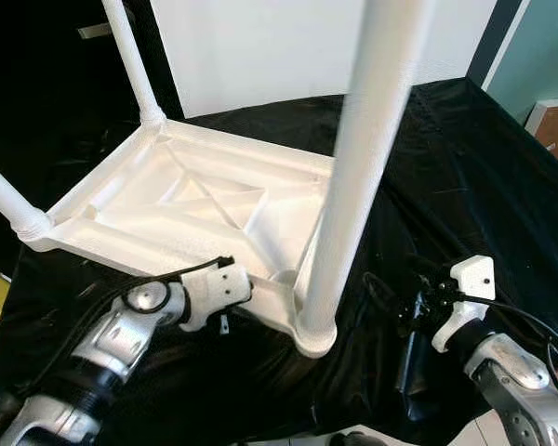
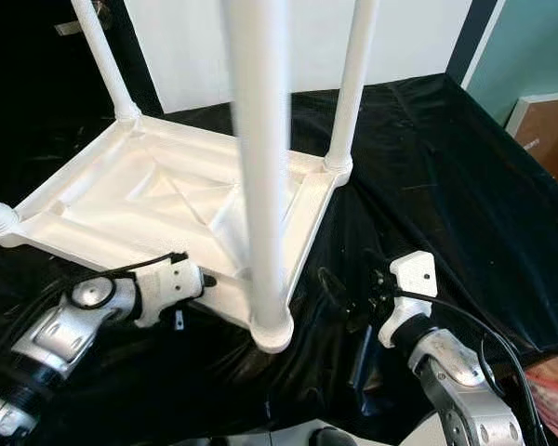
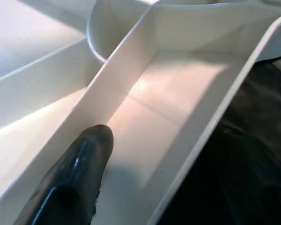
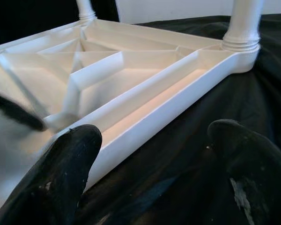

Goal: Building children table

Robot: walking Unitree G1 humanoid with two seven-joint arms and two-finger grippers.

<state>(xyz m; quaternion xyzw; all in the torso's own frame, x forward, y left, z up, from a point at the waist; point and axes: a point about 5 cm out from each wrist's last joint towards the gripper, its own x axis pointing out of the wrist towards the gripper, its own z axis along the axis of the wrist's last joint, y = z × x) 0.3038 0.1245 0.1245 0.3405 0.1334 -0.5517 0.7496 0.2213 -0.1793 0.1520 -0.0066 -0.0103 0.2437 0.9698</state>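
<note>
Your white plastic children's table (image 1: 205,200) lay upside down on the black cloth (image 1: 465,186), four legs fitted. Left end effector (image 1: 237,290) hooked its near rim, grip unclear; right end effector (image 2: 354,266) hung released beside it.

Spread jaws beside overturned white table (image 4: 145,89)
</note>
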